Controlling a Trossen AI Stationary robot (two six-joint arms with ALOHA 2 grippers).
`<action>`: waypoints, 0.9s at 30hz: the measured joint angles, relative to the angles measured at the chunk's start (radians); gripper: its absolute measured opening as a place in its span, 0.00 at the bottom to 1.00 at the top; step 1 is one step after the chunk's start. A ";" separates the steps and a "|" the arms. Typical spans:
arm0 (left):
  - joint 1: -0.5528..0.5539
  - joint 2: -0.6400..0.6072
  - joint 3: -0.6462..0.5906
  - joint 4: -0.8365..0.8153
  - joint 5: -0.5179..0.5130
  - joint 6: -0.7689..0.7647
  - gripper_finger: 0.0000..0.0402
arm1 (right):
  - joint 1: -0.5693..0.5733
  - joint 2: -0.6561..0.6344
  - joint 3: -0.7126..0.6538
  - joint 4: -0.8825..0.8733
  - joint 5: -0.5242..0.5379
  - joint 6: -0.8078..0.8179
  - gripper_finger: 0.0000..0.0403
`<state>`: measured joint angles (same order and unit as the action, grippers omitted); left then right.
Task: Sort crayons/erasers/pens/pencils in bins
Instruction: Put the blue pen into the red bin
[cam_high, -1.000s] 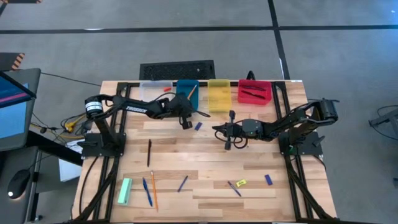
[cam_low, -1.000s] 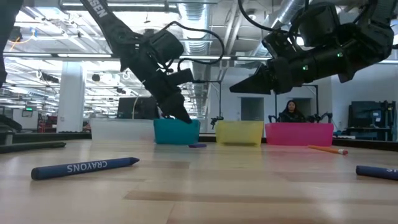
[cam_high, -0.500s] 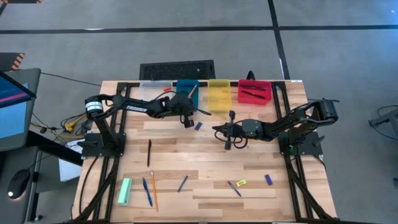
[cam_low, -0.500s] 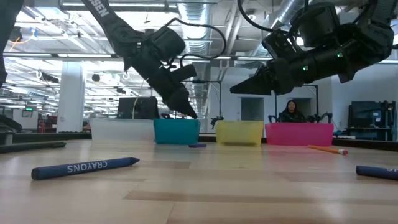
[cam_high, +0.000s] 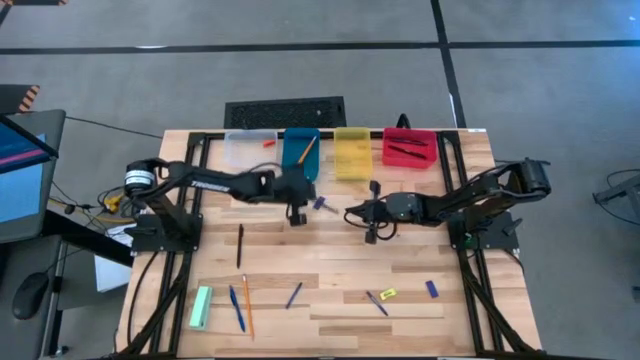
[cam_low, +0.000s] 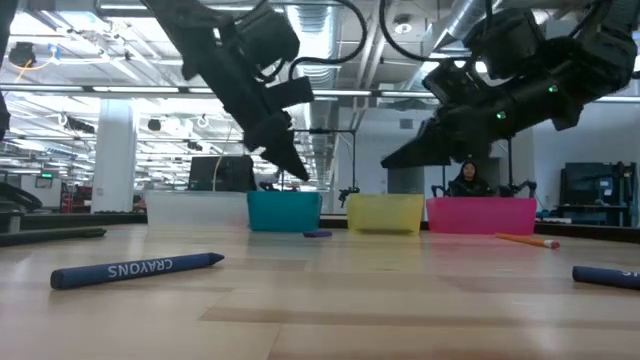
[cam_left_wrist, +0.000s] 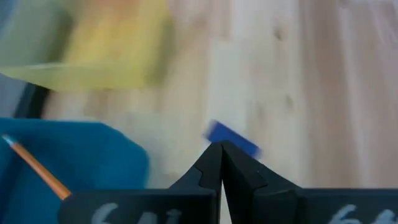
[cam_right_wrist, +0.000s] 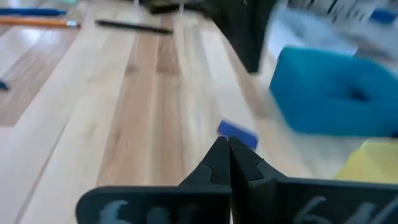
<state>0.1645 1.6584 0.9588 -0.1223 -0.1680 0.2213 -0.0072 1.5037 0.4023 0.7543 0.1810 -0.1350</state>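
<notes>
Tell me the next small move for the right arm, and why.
Probably open the right hand and ease it toward the blue eraser. That hand is shut and empty, pointing at the eraser lying loose before the blue bin; the left hand is also shut beside it.

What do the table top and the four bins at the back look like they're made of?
Table top: looks like pale wood planks, with visible seams and grain and a slight sheen in the low view. Clear bin, blue bin, yellow bin and red bin: probably thin moulded plastic; they are evenly coloured, and in the low view light seems to pass through their walls.
</notes>
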 joint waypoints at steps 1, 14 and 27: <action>-0.024 0.000 0.000 -0.031 -0.019 -0.015 0.00 | 0.007 -0.009 -0.001 -0.026 0.000 0.017 0.01; -0.257 -0.086 0.000 -0.274 -0.134 -0.346 0.00 | 0.045 -0.020 -0.108 0.173 0.000 0.025 0.00; -0.530 -0.111 0.000 -0.631 -0.055 -0.959 0.00 | 0.047 -0.026 -0.108 0.159 0.000 0.033 0.00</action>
<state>-0.3657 1.5471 0.9585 -0.7538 -0.2233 -0.7376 0.0395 1.4781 0.2943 0.9128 0.1810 -0.1023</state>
